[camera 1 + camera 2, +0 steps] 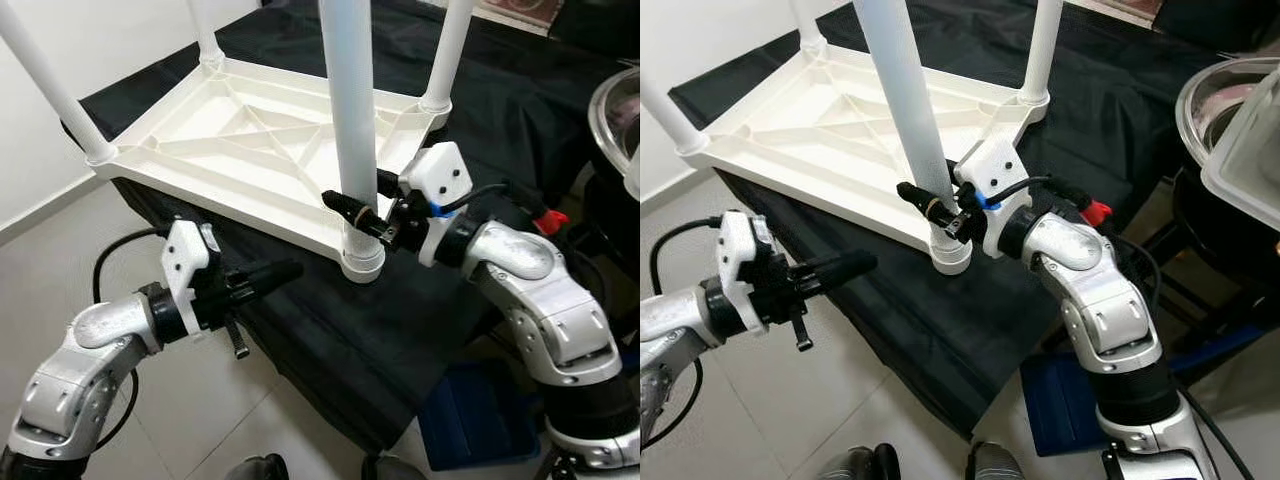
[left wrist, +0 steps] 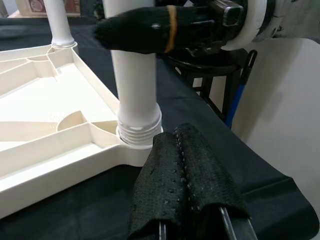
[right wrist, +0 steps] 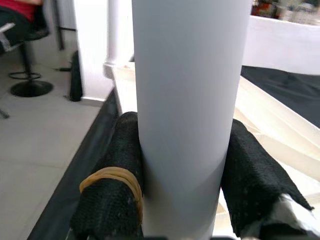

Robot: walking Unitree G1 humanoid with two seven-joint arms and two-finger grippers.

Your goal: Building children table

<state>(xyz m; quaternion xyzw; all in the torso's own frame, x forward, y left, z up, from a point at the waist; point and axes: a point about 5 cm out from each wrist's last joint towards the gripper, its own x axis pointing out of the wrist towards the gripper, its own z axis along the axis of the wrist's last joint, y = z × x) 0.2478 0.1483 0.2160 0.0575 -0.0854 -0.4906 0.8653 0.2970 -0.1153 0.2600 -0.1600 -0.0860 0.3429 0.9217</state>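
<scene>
We see the white children's tabletop (image 1: 250, 150) lying upside down across the upper centre of the head views, ribbed underside up, on a black cloth (image 1: 330, 330) that drapes over the surface beneath it. Four white legs stand up from its corners. The near leg (image 1: 350, 120) rises through the middle of the frame and sits in the corner socket (image 1: 362, 262) at the tabletop's front corner, threads showing at the joint in the left wrist view.

Right claw (image 1: 362, 212) sits at centre frame, clamped on the near leg just above the socket. In the right wrist view we see one black finger (image 3: 107, 195) pressed on each side of the white tube, one of them with a yellow rubber band around it.

Left claw (image 1: 270, 274) is at lower left of the frame, fingers pressed together with nothing between them, tips near the socket corner but apart from it, over the edge of the cloth. A black cable (image 1: 110, 260) loops behind that arm.

Grey tile floor (image 1: 200, 400) fills the lower left. A blue bin (image 1: 480, 420) sits at lower right, and a clear round container (image 1: 615, 110) is at the right edge.
</scene>
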